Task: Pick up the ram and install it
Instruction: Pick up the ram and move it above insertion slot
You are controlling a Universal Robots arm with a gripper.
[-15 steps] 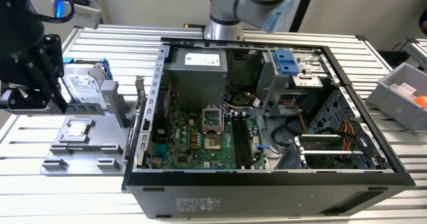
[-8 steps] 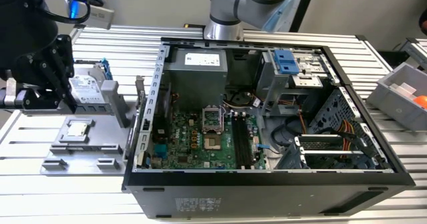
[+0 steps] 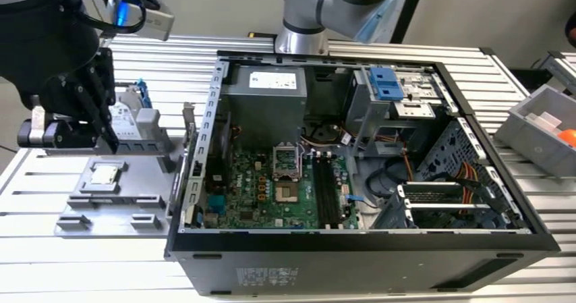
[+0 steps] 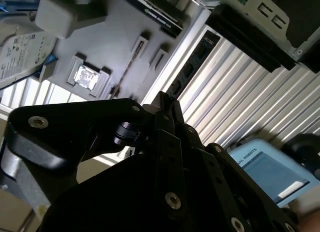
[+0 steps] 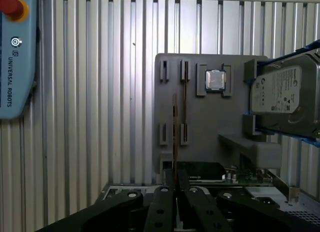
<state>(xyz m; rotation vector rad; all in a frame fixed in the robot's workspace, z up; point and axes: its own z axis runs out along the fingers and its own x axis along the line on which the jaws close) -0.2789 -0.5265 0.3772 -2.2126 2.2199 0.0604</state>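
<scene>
— Checking jaws first: state?
— Pressed together, pinching the ram (image 5: 174,137): thin dark stick, edge-on in the first wrist view, running out from between the black fingertips (image 5: 161,199).
— Where's that sitting?
— Held over the gray fixture plate (image 5: 210,122), which lies on the ribbed metal surface (image 5: 100,117). In the exterior view the jaws hang above the plate, by the hard drive.
— Anything on the plate?
— Four small brackets (image 5: 163,133). A second thin line (image 5: 185,101) runs between the pair nearer the small square silver chip (image 5: 215,80); stick or groove, cannot tell. Chip sits just beside the brackets, silver hard drive (image 5: 285,91) in a blue frame past it.
— Further out?
— Open computer case (image 3: 360,241) just beside the plate, on the exterior view's right. Inside, the motherboard (image 3: 261,195) lies flat with its long black slots (image 3: 326,195). Ram well apart from those slots. Gray bin (image 3: 540,124) at the exterior view's far right. Blue panel (image 5: 17,56) with a red button on the surface, well apart from the plate.
</scene>
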